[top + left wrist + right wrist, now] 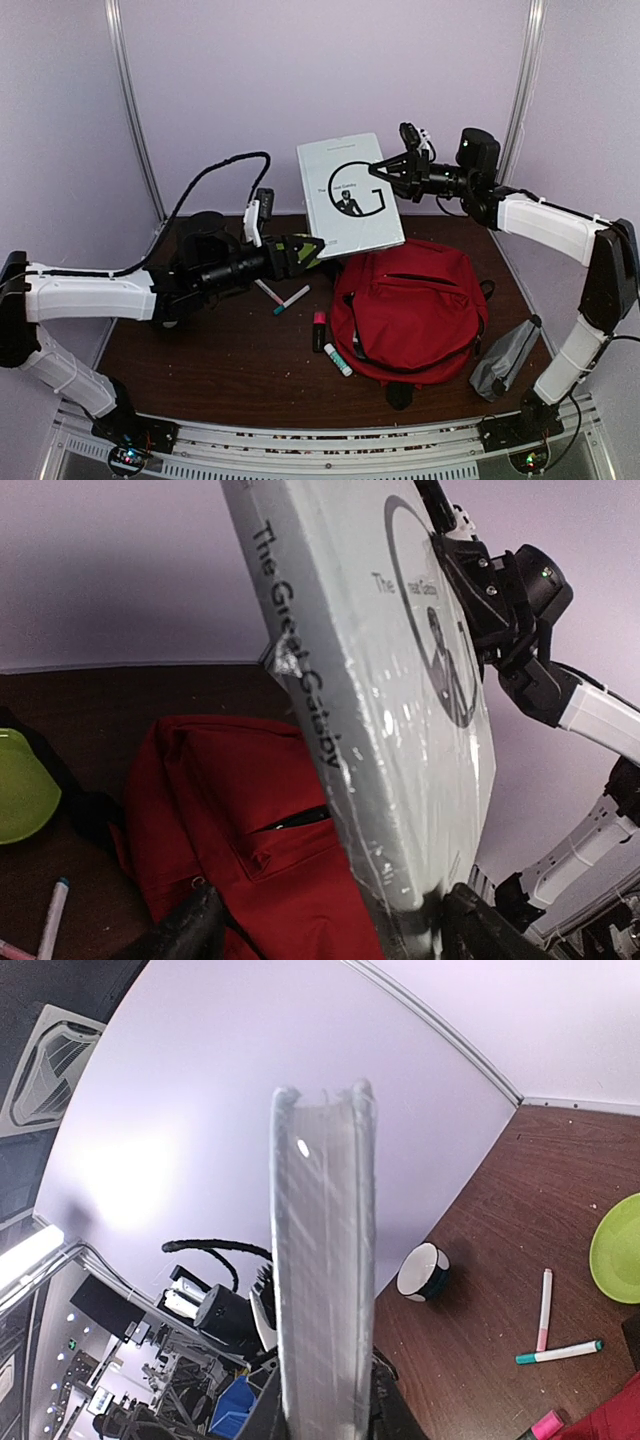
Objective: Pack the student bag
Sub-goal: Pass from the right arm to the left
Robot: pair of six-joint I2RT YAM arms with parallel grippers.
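The student bag (415,310) is a red backpack lying flat on the table at centre right, with a partly open black zipper pocket (295,818). A white book, "The Great Gatsby" (348,190), is held upright in the air above the bag's far side. My right gripper (378,170) is shut on the book's right edge, and the book's edge (320,1260) fills the right wrist view. My left gripper (318,246) is open around the book's lower left corner (415,885), which sits against one finger (480,930).
A grey pouch (505,355) lies right of the bag. Two markers (285,298), a pink highlighter (320,330) and a white stick (337,360) lie left of it. A green plate (620,1250) sits under my left arm. A small round black-and-white object (425,1272) stands near the left wall.
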